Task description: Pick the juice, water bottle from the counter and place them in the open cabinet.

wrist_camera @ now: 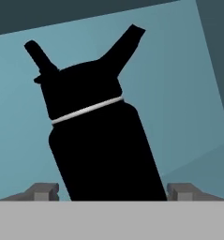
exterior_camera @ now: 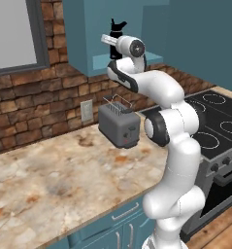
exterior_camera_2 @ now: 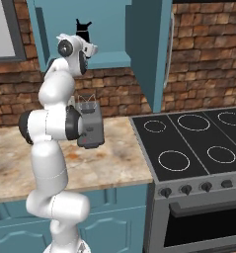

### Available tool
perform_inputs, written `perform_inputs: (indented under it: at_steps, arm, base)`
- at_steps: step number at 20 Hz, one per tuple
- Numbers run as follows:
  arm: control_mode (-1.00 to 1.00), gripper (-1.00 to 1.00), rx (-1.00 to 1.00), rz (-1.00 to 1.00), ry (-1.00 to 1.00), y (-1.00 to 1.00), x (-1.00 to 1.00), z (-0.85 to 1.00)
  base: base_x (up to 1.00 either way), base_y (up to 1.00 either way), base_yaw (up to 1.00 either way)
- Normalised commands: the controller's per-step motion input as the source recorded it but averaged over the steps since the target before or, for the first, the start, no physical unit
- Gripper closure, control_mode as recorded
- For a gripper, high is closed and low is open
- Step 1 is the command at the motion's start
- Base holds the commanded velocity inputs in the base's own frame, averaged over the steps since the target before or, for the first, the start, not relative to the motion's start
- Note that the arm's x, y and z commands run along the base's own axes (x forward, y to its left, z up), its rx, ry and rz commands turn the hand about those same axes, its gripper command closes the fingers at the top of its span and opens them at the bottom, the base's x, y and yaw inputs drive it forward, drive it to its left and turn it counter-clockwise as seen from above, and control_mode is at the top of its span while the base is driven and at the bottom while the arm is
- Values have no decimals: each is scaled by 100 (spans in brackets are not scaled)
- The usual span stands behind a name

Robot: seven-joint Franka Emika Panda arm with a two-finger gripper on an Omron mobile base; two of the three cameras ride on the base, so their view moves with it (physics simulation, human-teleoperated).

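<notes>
The black water bottle (wrist_camera: 104, 150), with its loop-handled lid, stands upright on the floor of the teal open cabinet (exterior_camera: 103, 61) above the counter (exterior_camera: 64, 170). Its lid pokes up behind my hand as the water bottle (exterior_camera: 118, 26) and water bottle (exterior_camera_2: 82, 27) in the base views. My gripper (wrist_camera: 112, 191) reaches into the cabinet and straddles the bottle around its middle. Its fingertips (wrist_camera: 41, 191) stand apart on either side, the left one with a visible gap to the bottle, so the gripper is open. The gripper (exterior_camera: 111, 41) is raised to cabinet height. The juice is out of view.
A grey toaster (exterior_camera: 120, 126) stands on the counter against the brick wall, under the cabinet. A black stove (exterior_camera_2: 193, 143) adjoins the counter on the right. A window (exterior_camera: 15, 34) is at the far left, and a wall outlet (exterior_camera: 87, 111) sits beside the toaster.
</notes>
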Motion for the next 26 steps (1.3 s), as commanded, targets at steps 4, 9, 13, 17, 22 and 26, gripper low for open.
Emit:
perform_inputs:
  at_steps: [4,9,13,17,22,26]
  arm:
    - [-100,-100,0,0,0,-6,-23,0]
    - [-100,-100,0,0,0,-13,-41,0]
    - [-100,-100,0,0,0,-22,-56,3]
    - [-100,-100,0,0,0,-21,-63,18]
    - [-100,-100,0,0,7,-13,-63,41]
    - [-100,-100,0,0,27,-17,-38,19]
  base:
    - [0,0,0]
    - [0,0,0]
    - [0,0,0]
    - [0,0,0]
    - [0,0,0]
    - [0,0,0]
